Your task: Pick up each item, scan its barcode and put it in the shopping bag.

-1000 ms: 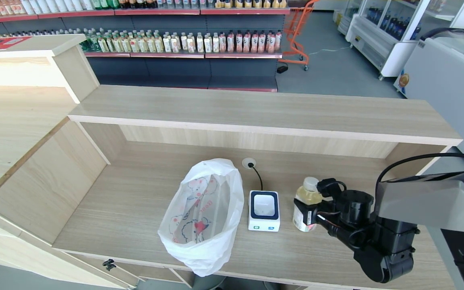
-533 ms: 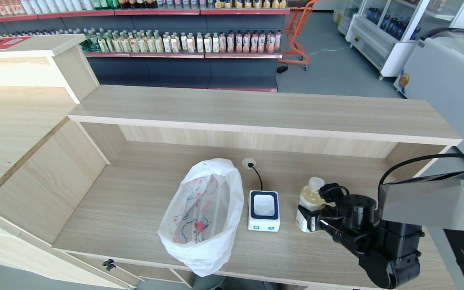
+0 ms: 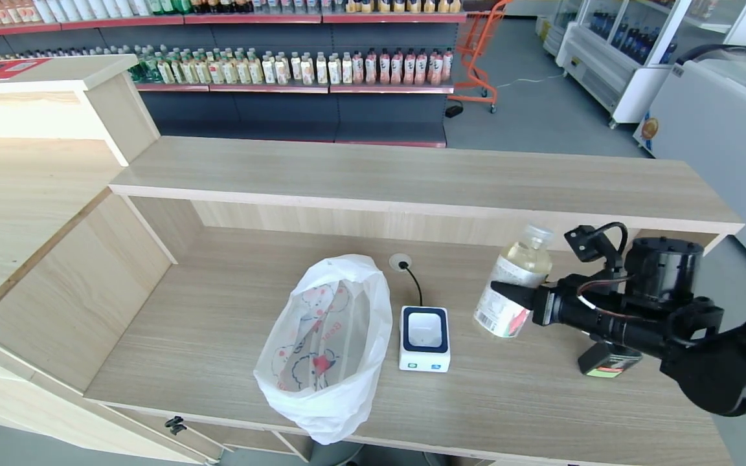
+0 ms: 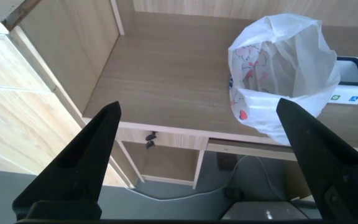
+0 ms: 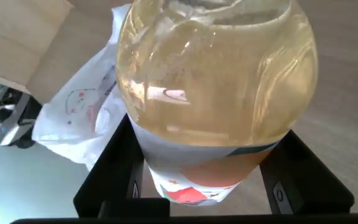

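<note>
right gripper [image 3: 509, 299] fingers [image 3: 501, 291] grasping a tilted bottle [image 3: 520, 268], held above the bench [image 3: 204, 336] beside the scanner [image 3: 424, 338], shopping bag [image 3: 327, 343] at front edge, left gripper [image 4: 199, 106] fingers spread wide

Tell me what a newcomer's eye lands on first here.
First, the drink bottle, tilted and held clear of the wooden counter between the fingers of the right gripper, just right of the barcode scanner. Next, the white shopping bag, standing open on the scanner's other side at the counter's near edge.
</note>
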Available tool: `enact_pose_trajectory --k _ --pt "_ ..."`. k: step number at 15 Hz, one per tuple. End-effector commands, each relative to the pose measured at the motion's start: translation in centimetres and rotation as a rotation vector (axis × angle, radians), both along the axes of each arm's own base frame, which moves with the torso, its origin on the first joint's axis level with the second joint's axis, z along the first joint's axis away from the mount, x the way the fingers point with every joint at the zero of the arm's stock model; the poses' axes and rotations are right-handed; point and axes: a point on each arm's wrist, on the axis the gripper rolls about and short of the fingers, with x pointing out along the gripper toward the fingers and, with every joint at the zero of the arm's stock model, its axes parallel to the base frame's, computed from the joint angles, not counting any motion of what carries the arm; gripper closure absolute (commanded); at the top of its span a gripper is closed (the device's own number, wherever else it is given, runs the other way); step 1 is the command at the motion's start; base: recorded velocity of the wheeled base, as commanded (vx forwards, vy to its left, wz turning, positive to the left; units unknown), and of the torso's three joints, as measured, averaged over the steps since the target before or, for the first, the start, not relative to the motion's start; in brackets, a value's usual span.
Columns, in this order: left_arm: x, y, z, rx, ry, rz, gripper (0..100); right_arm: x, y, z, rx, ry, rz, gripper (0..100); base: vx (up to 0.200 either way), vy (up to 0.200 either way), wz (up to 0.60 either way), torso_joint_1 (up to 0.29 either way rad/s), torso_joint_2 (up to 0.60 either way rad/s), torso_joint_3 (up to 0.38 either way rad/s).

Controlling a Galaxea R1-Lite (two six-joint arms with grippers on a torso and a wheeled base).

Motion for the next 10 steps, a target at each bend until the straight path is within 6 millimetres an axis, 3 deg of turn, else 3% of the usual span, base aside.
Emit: enact_pose_trajectory --k 1,6,10 --pt "0.0 0.0 0.0 0.0 0.0 0.0 0 -6.9 -2.0 7.9 0.104 -0.056 0.284 100 0.0 0.0 0.0 0.0 0.0 0.0" --pt "0.0 0.0 0.0 0.0 0.0 0.0 0 -9.7 0.6 6.8 0.128 0.009 0.538 100 0.0 0.0 0.0 0.0 0.0 0.0" --pt "0.0 0.0 0.0 0.0 0.0 0.0 0 -9.9 1.5 6.7 0.129 0.016 0.582 100 0.0 0.0 0.0 0.0 0.0 0.0"
